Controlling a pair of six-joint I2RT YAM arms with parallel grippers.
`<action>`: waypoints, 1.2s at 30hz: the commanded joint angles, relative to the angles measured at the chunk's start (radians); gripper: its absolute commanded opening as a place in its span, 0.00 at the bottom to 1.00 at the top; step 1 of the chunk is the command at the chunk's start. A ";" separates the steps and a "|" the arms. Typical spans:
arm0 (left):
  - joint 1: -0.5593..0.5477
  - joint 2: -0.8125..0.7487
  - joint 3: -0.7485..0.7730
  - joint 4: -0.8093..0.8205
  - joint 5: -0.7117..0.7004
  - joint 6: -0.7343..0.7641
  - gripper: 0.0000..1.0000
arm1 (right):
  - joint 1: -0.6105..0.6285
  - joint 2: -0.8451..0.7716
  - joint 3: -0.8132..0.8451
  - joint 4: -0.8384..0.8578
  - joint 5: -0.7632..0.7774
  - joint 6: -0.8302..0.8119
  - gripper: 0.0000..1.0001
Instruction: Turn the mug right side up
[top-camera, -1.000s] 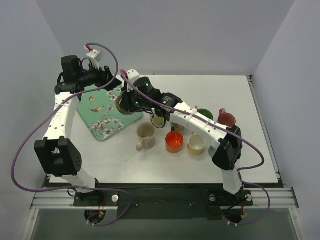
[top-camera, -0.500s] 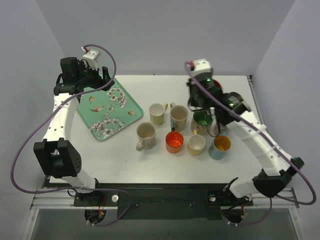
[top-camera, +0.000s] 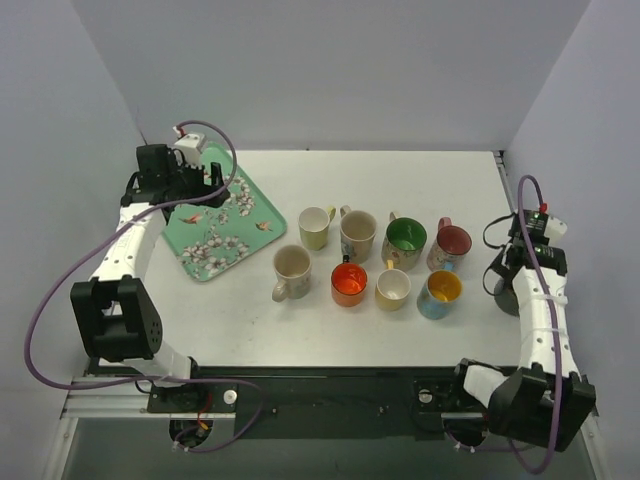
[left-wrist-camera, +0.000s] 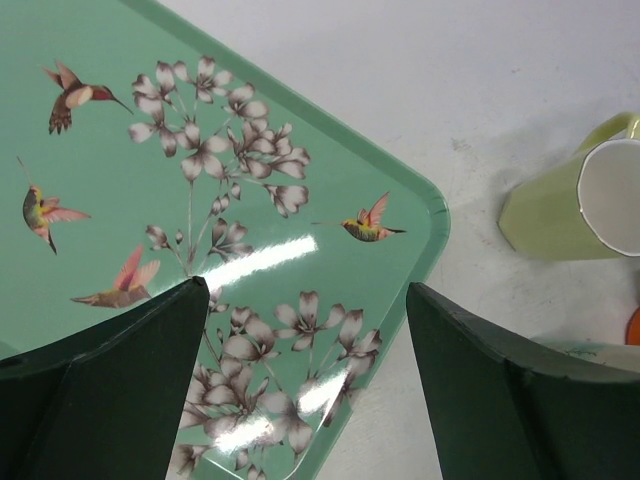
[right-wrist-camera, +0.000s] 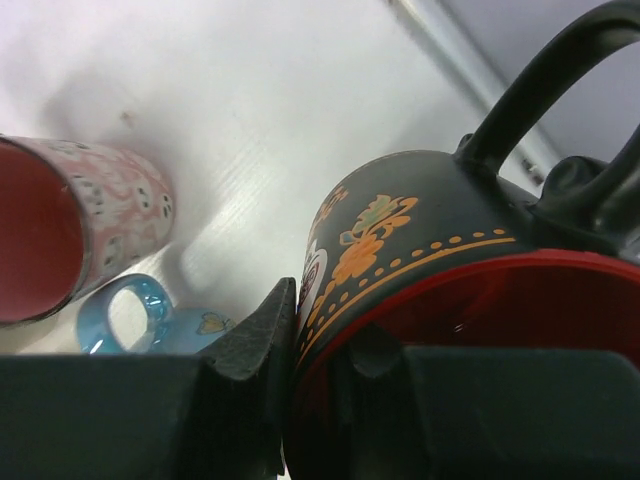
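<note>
- A white table (top-camera: 300, 330) is being shown inside a room with grey walls.
- A green tray (top-camera: 215, 235) with birds and flowers is being seen on the left side of the table. The left gripper (top-camera: 205, 185) is being held over it, its fingers spread wide with nothing between them.
- Eight other mugs (top-camera: 349, 284) are being seen in two rows in the middle, mouths up.
- The black mug (right-wrist-camera: 400, 220), red inside, is being held at the far right edge of the table, well apart from the rows. Whether it is standing straight cannot be told.
- Its rim is being pinched by the right gripper (right-wrist-camera: 325, 330), one finger inside and one outside. The handle is not being touched.
- The mug is being judged hard, smooth and a bit heavy. It could slip or break, so a firm pinch on the rim is being thought best.
</note>
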 joint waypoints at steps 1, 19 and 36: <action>-0.001 -0.063 -0.061 0.092 -0.058 -0.005 0.91 | -0.061 0.068 -0.062 0.265 -0.154 0.038 0.00; 0.016 -0.104 -0.226 0.166 -0.129 -0.014 0.92 | -0.058 0.343 -0.102 0.323 -0.224 0.024 0.02; 0.012 -0.311 -0.596 0.587 -0.320 -0.143 0.93 | 0.155 0.000 -0.079 0.205 0.175 -0.100 0.73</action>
